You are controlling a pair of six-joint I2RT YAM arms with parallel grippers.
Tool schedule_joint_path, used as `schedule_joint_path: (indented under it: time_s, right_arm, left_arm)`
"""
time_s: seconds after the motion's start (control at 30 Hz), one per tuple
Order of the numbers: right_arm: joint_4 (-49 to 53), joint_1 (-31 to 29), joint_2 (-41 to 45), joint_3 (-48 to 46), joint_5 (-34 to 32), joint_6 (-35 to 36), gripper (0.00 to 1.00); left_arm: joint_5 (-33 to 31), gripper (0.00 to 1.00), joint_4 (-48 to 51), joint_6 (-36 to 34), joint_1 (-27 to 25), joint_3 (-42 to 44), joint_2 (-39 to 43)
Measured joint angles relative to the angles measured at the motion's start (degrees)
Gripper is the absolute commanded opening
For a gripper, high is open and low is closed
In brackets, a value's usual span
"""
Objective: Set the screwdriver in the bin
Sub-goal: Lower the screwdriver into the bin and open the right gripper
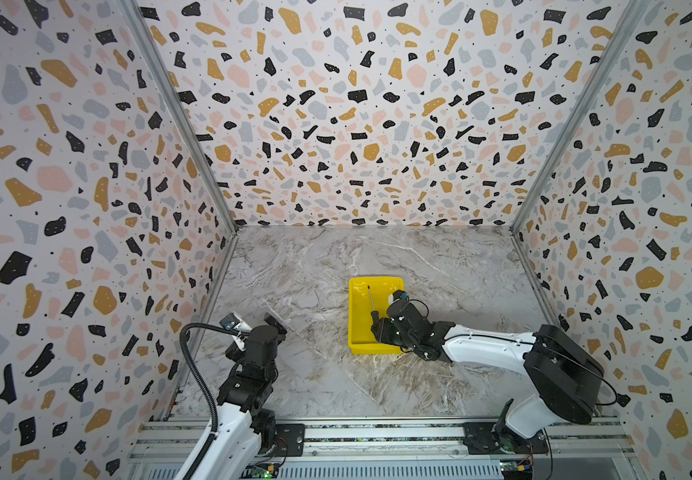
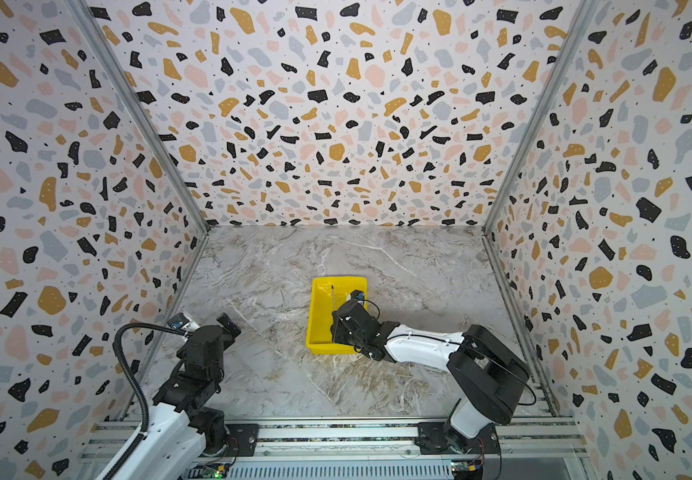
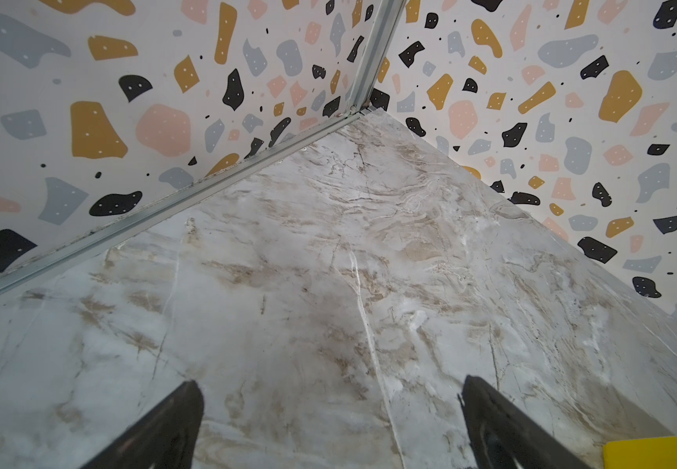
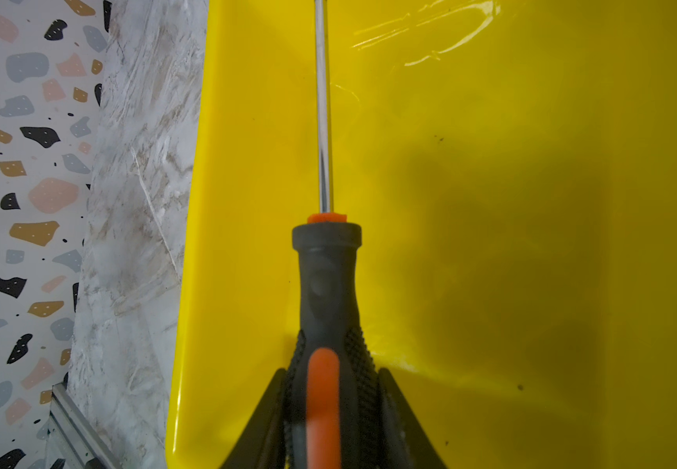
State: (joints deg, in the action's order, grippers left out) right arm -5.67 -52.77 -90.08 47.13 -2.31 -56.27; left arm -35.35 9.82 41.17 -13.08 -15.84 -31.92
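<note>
Two black fingers (image 4: 263, 414) of the right end effector (image 4: 330, 375) clamp the black-and-orange handle of the small, thin-shafted screwdriver (image 4: 325, 268). It is held inside the outline of the shallow bright yellow plastic bin (image 1: 360, 299), at the lower centre of both top views, with the shaft pointing at the bin's far wall. Whether it touches the bin's floor cannot be told. The left end effector (image 3: 330, 390) hangs open over the marble-patterned table (image 3: 328, 264), lower left, well apart.

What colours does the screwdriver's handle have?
The screwdriver handle is black with orange accents; the right wrist view shows it best.
</note>
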Motion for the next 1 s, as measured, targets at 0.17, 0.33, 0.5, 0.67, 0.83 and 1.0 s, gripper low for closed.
schedule_joint_path:
  time_s: [0.17,0.33,0.5,0.67,0.83,1.0]
  right_arm:
    - [0.15,0.00,0.00,0.00,-0.07,0.04,0.29]
    - [0.24,0.00,0.00,0.04,-0.07,0.24,0.30]
    - [0.74,0.00,0.00,0.20,-0.04,0.44,0.31]
    - [1.14,0.00,0.00,0.35,-0.04,0.90,0.35]
    - [1.68,0.00,0.00,0.79,-0.04,1.36,0.37]
    - [1.88,0.00,0.00,1.22,-0.13,1.77,0.37]
  left_arm:
    - [0.00,1.00,0.00,0.00,0.00,0.00,0.00]
    - [0.00,1.00,0.00,0.00,0.00,0.00,0.00]
    - [0.00,1.00,0.00,0.00,0.00,0.00,0.00]
    - [0.00,1.00,0.00,0.00,0.00,0.00,-0.07]
    - [0.00,1.00,0.00,0.00,0.00,0.00,-0.09]
    - [0.00,1.00,0.00,0.00,0.00,0.00,-0.09]
